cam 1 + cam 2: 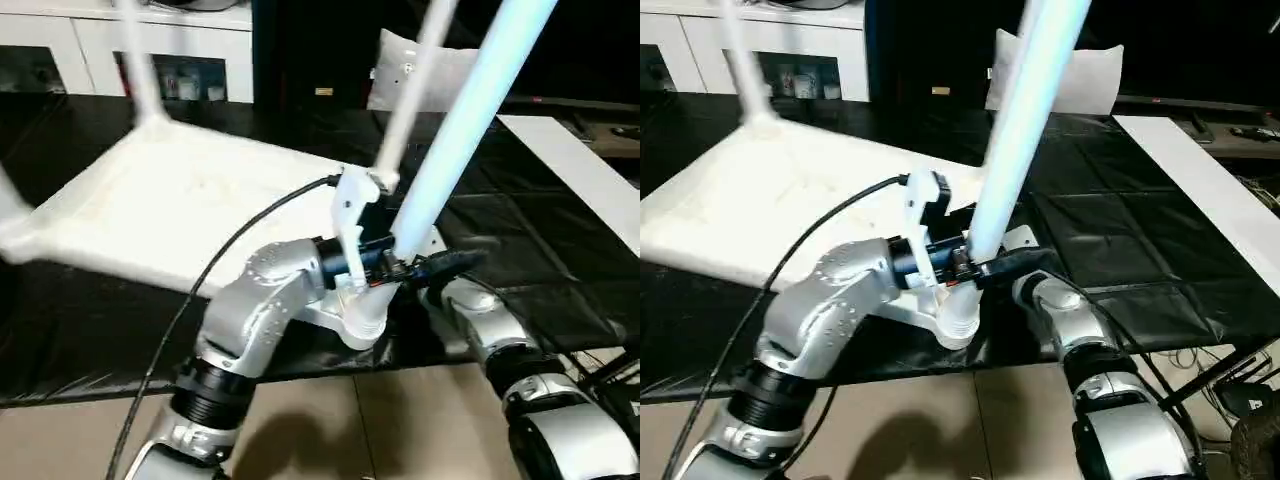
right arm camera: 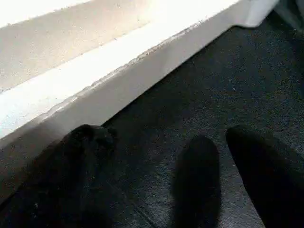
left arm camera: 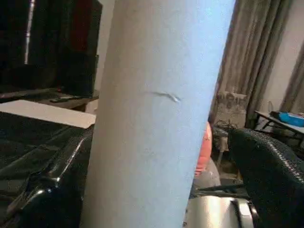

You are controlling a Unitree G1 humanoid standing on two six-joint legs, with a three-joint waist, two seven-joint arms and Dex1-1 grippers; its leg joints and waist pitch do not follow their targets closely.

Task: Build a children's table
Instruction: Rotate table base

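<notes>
White plastic is most of what we see: the tabletop (image 1: 170, 215) lies upside down on a black sheet (image 1: 1110, 250) spread over a table (image 1: 330, 420), its near corner at the sheet's front edge. From that corner socket (image 1: 958, 325) a leg (image 1: 1015, 130) rises, tilted up and away to the right. Another leg (image 1: 140, 60) stands at the far corner, and a third (image 1: 415, 90) leans up behind the near one.

Our left gripper (image 1: 380, 262) has its black fingers (image 3: 45, 185) spread wide on either side of the near leg, just above the socket. In the left wrist view the leg stands between the two fingers, but they do not press on it. Our right gripper (image 2: 156, 180) hangs low just over the sheet beside the tabletop's rim (image 2: 118, 80), jaws apart and holding nothing; in the head views it lies just right of the near corner.

To the right of the tabletop the sheet is bare as far as a white board (image 1: 1200, 185) along its right edge. Beyond the sheet's far edge stand a white cabinet (image 1: 100, 50) and a pale cushion (image 1: 1080, 75). A black cable (image 1: 200, 290) arcs from the left wrist down past the front edge.

We can read no label or writing anywhere
</notes>
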